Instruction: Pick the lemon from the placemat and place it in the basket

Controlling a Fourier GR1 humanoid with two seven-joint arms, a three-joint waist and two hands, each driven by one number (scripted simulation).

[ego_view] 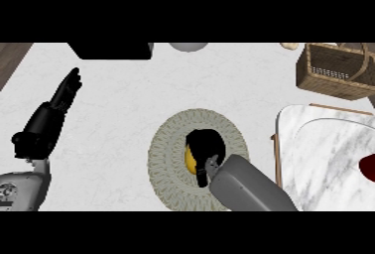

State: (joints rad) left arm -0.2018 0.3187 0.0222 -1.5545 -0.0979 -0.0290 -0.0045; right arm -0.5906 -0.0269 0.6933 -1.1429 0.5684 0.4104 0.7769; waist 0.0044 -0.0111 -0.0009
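Observation:
A round woven grey placemat (170, 149) lies at the middle of the white counter. On it sits the yellow lemon (190, 159), mostly hidden: only a sliver shows at the left of my right hand (206, 146), whose fingers are curled over and around it. My right forearm comes in from the lower edge. The wicker basket (333, 69) stands at the far right corner, well away from the hand. At the left, my left hand (51, 116) rests open with fingers straight, pointing away from me.
A marble tray (322, 149) with a dark red object (368, 166) at its right edge lies to the right of the placemat. A black box (110, 50) and a grey round object (188, 46) stand along the far edge.

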